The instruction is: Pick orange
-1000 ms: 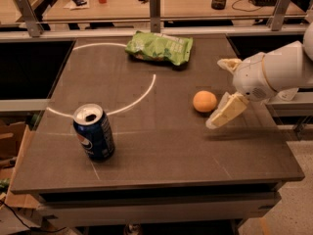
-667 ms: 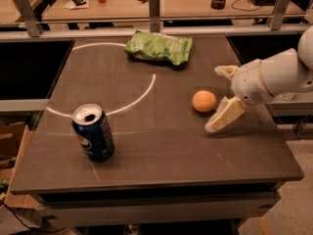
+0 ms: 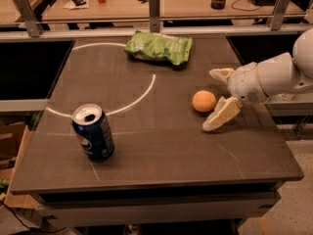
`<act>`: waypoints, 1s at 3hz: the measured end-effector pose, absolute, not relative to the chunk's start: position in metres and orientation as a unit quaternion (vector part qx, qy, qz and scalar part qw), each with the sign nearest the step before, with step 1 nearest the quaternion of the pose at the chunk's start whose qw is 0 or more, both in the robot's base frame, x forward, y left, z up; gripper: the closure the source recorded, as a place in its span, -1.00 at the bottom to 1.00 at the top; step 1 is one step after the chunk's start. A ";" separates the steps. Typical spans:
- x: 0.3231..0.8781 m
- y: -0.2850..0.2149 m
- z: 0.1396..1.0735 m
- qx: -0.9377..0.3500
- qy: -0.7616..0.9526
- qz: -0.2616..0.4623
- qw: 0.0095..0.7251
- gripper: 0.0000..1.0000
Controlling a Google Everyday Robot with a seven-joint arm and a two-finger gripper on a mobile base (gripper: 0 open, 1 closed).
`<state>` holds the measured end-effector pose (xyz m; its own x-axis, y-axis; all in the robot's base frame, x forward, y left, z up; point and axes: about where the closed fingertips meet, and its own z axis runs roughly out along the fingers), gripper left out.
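The orange (image 3: 204, 101) is a small round fruit lying on the dark table (image 3: 161, 151), right of centre. My gripper (image 3: 215, 98) comes in from the right on a white arm and is open. One cream finger (image 3: 221, 114) rests low in front of and to the right of the orange. The other finger (image 3: 220, 74) sits behind and to the right of it. The orange lies just left of the gap between the two fingers, close to them but not held.
A blue soda can (image 3: 93, 132) stands upright at the front left. A green chip bag (image 3: 158, 47) lies at the back centre. A white arc is painted on the table. Metal rails and a cluttered desk run behind the table.
My arm has shifted slightly left and down toward the orange. The fingers now stand closer around its right side. The orange, can and bag have not moved.
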<state>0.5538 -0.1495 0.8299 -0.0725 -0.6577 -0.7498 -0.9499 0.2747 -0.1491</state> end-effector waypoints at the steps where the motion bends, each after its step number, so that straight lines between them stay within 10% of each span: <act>1: 0.559 -0.145 0.832 -0.567 0.698 0.218 0.378 -1.00; 3: 0.557 -0.144 0.830 -0.571 0.696 0.241 0.362 -0.19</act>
<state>0.5572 -0.1438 0.8303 -0.0859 -0.6211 -0.7790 -0.9696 0.2320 -0.0781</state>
